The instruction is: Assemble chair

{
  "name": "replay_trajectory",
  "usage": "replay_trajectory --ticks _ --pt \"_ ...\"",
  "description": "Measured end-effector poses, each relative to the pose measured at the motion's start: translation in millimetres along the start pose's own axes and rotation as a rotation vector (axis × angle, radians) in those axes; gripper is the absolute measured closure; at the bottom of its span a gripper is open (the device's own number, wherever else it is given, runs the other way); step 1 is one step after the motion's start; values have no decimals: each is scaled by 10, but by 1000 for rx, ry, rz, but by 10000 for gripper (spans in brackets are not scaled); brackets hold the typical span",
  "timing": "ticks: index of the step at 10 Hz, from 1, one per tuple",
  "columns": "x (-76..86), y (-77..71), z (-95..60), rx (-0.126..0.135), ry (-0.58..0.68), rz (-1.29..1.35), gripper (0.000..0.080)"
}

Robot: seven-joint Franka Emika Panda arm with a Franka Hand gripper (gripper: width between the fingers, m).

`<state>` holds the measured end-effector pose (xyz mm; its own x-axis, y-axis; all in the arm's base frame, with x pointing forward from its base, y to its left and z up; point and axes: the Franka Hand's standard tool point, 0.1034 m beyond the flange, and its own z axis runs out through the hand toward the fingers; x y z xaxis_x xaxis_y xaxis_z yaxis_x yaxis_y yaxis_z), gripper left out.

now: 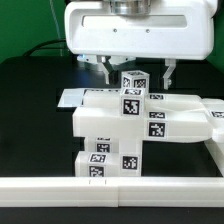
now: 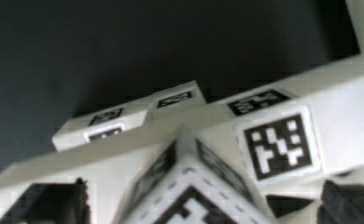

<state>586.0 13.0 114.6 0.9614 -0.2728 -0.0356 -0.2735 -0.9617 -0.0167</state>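
**Gripper spread above the tagged chair parts**

In the exterior view the gripper (image 1: 137, 70) hung with its two fingers apart, holding nothing, on either side of a small tagged cube (image 1: 133, 85). This cube stood on top of the chair (image 1: 130, 125), a blocky white piece on the black table (image 1: 30, 110), behind a long plain white rail (image 1: 110, 187). The wrist view showed the chair's tagged faces (image 2: 277, 140) from very near, blurred, with dark fingertips (image 2: 46, 200) at the edge.
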Motion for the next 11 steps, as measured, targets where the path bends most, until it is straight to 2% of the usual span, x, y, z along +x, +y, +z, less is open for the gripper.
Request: replay_trajectory --ticks 5,6,7,8,9,11 --pt "-4 3 5 -15 1 -354 151" --pt "-4 4 5 -15 1 -354 254" --pt "-4 4 5 -15 1 -354 254" --pt "-4 4 5 -15 1 -354 438" --pt "-4 4 6 -15 1 -346 515" --pt "-2 12 7 -15 1 -333 515"
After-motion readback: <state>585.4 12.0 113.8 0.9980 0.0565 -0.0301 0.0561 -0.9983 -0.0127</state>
